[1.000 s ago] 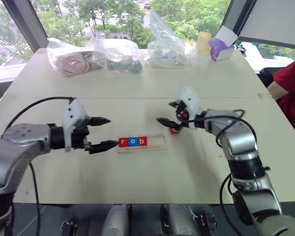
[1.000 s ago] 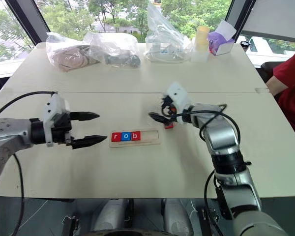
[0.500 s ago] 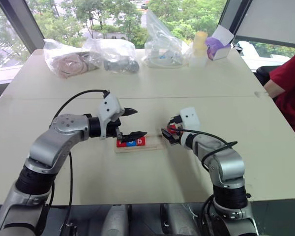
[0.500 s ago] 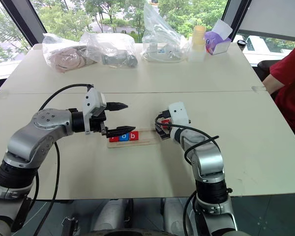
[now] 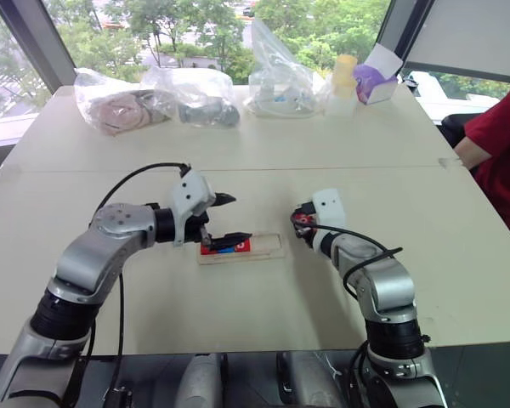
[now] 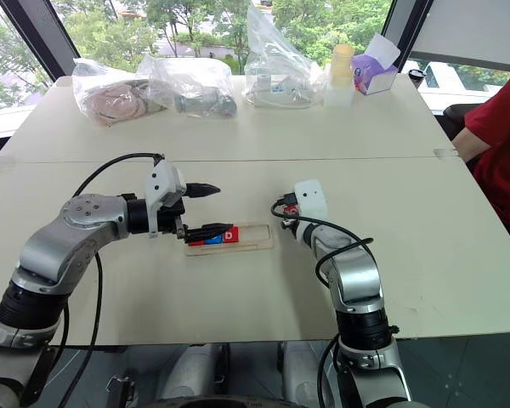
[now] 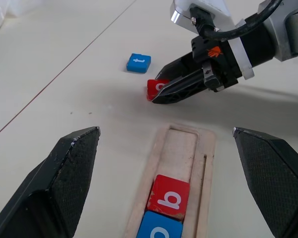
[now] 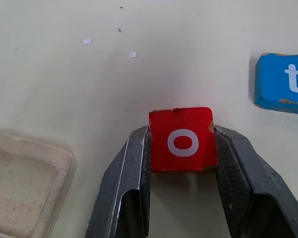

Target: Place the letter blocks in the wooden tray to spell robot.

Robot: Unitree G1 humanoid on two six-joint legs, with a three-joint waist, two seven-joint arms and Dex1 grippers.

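The wooden tray (image 5: pixel 268 249) lies mid-table, and at its left end I see a red b block (image 7: pixel 169 196) beside a blue o block (image 7: pixel 159 229). My left gripper (image 5: pixel 240 217) hovers open over those tiles, partly hiding them from the head views. Just past the tray's right end, my right gripper (image 8: pixel 182 134) is shut on a red o block (image 8: pixel 181 148) that sits low at the tabletop. A blue t block (image 8: pixel 283 84) lies loose on the table close beside it.
Several clear plastic bags (image 5: pixel 119 100) line the far side of the table, with a yellow cup (image 5: pixel 346 76) and a purple-and-white box (image 5: pixel 378 81). A person's red sleeve (image 5: pixel 497 144) is at the right edge.
My right gripper came down to the table and shut on the red o block. My left gripper swung in over the tray's left end and stayed open.
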